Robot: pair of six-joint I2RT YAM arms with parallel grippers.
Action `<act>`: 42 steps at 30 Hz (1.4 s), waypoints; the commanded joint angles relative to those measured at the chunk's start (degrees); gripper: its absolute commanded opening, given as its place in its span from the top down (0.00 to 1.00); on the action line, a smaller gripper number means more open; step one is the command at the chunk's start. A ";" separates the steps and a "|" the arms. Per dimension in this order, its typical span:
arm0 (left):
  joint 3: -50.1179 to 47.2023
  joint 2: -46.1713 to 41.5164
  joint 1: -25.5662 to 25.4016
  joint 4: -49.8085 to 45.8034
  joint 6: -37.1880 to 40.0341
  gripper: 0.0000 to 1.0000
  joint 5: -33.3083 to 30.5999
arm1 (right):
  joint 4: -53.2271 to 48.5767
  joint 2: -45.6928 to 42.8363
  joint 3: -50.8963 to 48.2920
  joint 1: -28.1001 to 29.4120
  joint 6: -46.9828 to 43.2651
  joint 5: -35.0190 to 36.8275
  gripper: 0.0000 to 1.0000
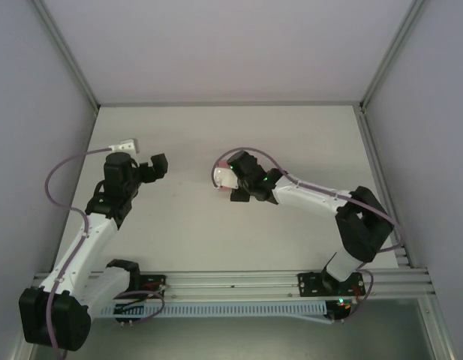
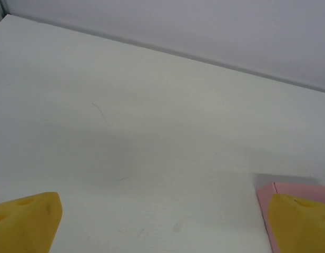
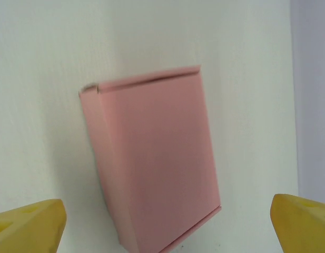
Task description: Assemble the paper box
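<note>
The paper box [image 3: 151, 163] lies flat on the bench [image 3: 46, 52], apparently folded shut. The right gripper [image 3: 162, 226] hangs over the box, wide and empty, probably placed to press or lift it. The left gripper [image 2: 167, 226], also wide and empty, stands off to the box's left. Its wrist view catches one pink corner, while the right wrist view gives most of the top face.

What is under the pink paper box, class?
The paper box lies on the white table, which shows beside it. The patch directly beneath is covered by the card, so nothing there can be checked.
</note>
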 commanded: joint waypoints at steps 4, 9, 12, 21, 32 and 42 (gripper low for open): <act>-2.77 -1.15 0.38 6.82 3.65 0.00 -4.92 | 5.17 -14.87 -4.36 -6.23 20.92 -5.15 0.00; -12.00 -0.70 0.71 21.34 8.55 0.00 -13.95 | 20.18 -26.62 -17.55 -21.28 43.41 -1.64 0.00; -18.44 1.23 1.90 33.13 12.57 0.00 -14.74 | 27.70 -29.74 -27.67 -28.33 45.20 0.68 0.00; -27.67 15.64 9.92 57.80 14.10 0.00 -10.42 | 63.38 -21.51 -49.89 -40.48 49.53 -0.14 0.00; -27.57 34.35 12.43 79.45 20.24 0.00 -1.13 | 81.46 -1.00 -47.39 -44.88 48.36 -0.06 0.00; -24.89 35.03 11.01 75.49 22.07 0.00 -1.38 | 74.02 -2.50 -44.94 -47.59 48.96 -6.91 0.00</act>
